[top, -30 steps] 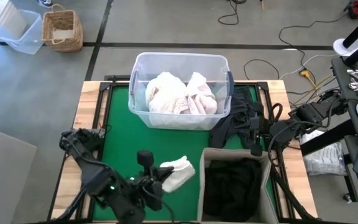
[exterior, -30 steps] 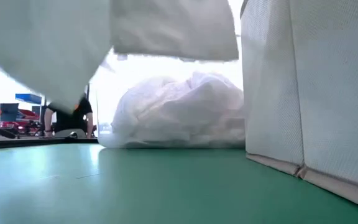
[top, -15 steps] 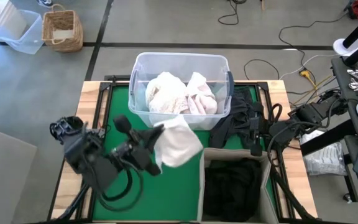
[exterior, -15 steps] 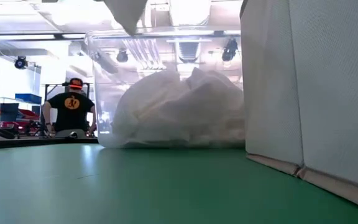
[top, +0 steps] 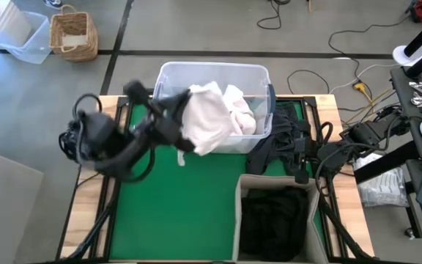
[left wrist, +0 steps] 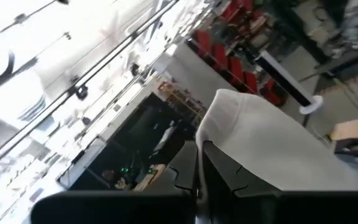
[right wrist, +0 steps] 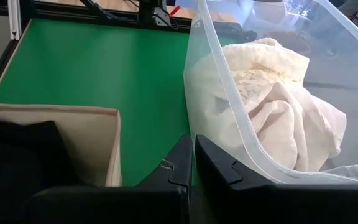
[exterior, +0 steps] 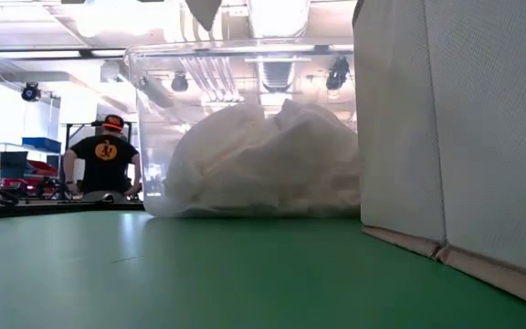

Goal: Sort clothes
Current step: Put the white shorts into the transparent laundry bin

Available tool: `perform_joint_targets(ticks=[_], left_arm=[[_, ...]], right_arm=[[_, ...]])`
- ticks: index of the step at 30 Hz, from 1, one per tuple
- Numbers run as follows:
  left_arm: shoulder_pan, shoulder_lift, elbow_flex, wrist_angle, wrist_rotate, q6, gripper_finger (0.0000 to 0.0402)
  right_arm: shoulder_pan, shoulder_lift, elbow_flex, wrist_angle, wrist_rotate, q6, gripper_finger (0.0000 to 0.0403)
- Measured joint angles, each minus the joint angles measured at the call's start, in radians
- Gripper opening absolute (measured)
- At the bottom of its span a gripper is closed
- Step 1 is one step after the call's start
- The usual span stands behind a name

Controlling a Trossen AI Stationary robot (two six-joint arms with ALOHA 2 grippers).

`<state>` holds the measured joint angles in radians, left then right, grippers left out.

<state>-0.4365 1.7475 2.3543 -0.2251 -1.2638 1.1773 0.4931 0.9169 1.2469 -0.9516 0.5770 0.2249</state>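
High view: left gripper [top: 182, 123] jaws clamped on white garment [top: 207, 117] over clear tub [top: 168, 77] near-left rim, right jaws shut empty — gotta clear rim fully before dropping.

Left tool [top: 182, 126] raised, clamped tight; right tool [right wrist: 193, 163] closed, parked right.

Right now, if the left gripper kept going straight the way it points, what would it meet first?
Probably nothing on the table. The left gripper, shut on a white garment, points out into the room, and the cloth hangs over the rim.
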Motion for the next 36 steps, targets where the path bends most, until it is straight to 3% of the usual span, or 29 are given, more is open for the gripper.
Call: perform_joint_targets(ticks=[11,15,18,21,36], left_arm=[[0.367,-0.028,0.002,-0.018,0.096,-0.057,0.0000],[0.493,-0.017,0.001,-0.128,0.100,-0.193,0.0000],[0.559,-0.007,0.000,-0.308,0.161,-0.402,0.0000],[0.595,0.003,-0.001,-0.484,0.271,-0.602,0.0000],[0.620,0.014,-0.003,-0.967,0.343,-1.147,0.0000]], right_arm=[[0.000,0.000,0.000,0.013,0.000,0.002,0.0012],[0.000,0.000,0.000,0.019,0.000,0.003,0.0012],[0.000,0.000,0.000,0.019,0.000,0.003,0.0012],[0.000,0.000,0.000,0.020,0.000,0.010,0.0012],[0.000,0.000,0.000,0.024,0.000,0.010,0.0012]])
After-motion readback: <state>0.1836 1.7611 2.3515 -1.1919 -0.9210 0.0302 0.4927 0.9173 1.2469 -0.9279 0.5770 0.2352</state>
